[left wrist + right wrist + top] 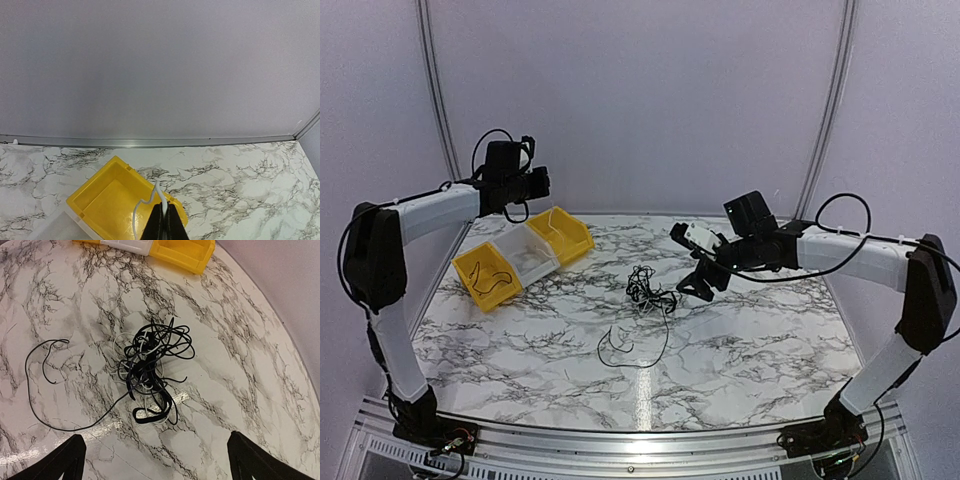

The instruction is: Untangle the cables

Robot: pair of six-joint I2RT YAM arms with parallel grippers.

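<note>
No text, label, brand, number or sign can be read anywhere.

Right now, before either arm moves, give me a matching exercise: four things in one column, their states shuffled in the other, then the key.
Things
1. white cable
2. clump
3. near yellow bin
4. right gripper

States
A. open, above the clump
B. holds one black cable
C. pinched in the left gripper
D. tangled on the table

Pairs: 1-C, 2-D, 3-B, 4-A
</note>
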